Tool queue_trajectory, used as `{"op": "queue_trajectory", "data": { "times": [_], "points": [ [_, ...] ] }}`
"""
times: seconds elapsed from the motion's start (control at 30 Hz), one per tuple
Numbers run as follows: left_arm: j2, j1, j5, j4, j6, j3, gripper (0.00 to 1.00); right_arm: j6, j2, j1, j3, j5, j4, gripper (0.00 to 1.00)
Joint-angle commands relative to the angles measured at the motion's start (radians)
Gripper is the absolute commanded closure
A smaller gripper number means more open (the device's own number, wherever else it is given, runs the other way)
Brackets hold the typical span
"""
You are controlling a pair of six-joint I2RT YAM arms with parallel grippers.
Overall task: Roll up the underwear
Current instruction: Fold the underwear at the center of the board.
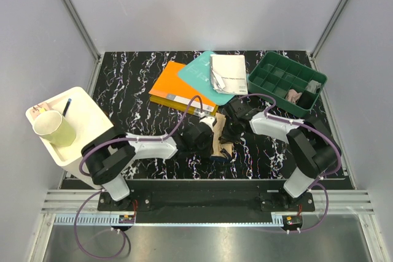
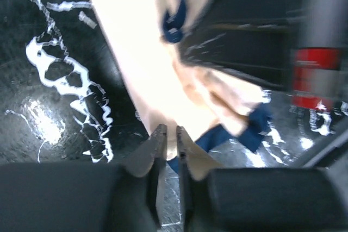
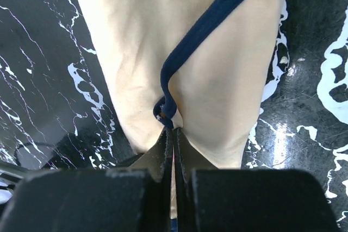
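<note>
Just one pair of beige briefs (image 3: 141, 42) here, lying mid-table (image 1: 135, 90) with two grippers on it. The left gripper (image 2: 170, 132) is narrow, nipping the edge. The right gripper (image 3: 173, 134) is clamped tight on the navy trim partway along.

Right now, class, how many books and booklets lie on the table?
3: an orange book at the back, a teal book right of it, a white booklet lying on the teal one.

A robot lab's test booth: plain grey walls (image 1: 202, 4), aluminium framing (image 1: 72, 10), black marbled tabletop (image 1: 135, 78).
</note>
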Motion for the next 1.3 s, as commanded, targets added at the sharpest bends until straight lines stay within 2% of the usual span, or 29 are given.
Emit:
{"op": "queue_trajectory", "data": {
  "times": [0.0, 0.13, 0.4, 0.77, 0.87, 0.9, 0.97, 1.0, 1.1, 1.27],
  "points": [
    [0.064, 0.017, -0.019, -0.016, -0.008, 0.043, 0.92, 0.021, -0.05, 0.013, 0.007, 0.031, 0.02, 1.0],
    [0.107, 0.024, -0.005, -0.043, 0.004, 0.071, 1.0, 0.032, -0.076, 0.028, 0.033, 0.025, 0.022, 1.0],
    [0.087, 0.024, -0.02, -0.045, 0.007, 0.054, 1.0, 0.029, -0.056, 0.049, 0.082, 0.025, 0.023, 1.0],
    [0.053, 0.024, -0.048, -0.04, 0.006, 0.037, 1.0, 0.018, 0.082, 0.052, 0.064, 0.002, 0.103, 1.0],
    [0.014, 0.024, -0.078, -0.077, -0.005, 0.032, 0.93, 0.018, 0.113, 0.053, 0.058, 0.003, 0.107, 1.0],
    [-0.017, 0.024, -0.086, -0.086, -0.007, 0.023, 0.84, 0.018, 0.119, 0.053, 0.056, 0.005, 0.11, 1.0],
    [-0.052, 0.024, -0.103, -0.117, -0.017, 0.016, 0.75, 0.021, 0.13, 0.051, 0.052, 0.005, 0.115, 1.0],
    [-0.087, 0.024, -0.107, -0.126, -0.019, 0.005, 0.68, 0.021, 0.131, 0.051, 0.052, 0.005, 0.115, 1.0],
    [-0.155, 0.024, -0.112, -0.148, -0.045, -0.023, 0.57, 0.017, 0.128, 0.051, 0.052, 0.008, 0.115, 1.0],
    [-0.23, 0.023, -0.111, -0.107, -0.106, -0.047, 0.49, 0.018, 0.125, 0.053, 0.049, 0.009, 0.114, 1.0]
  ]
}}
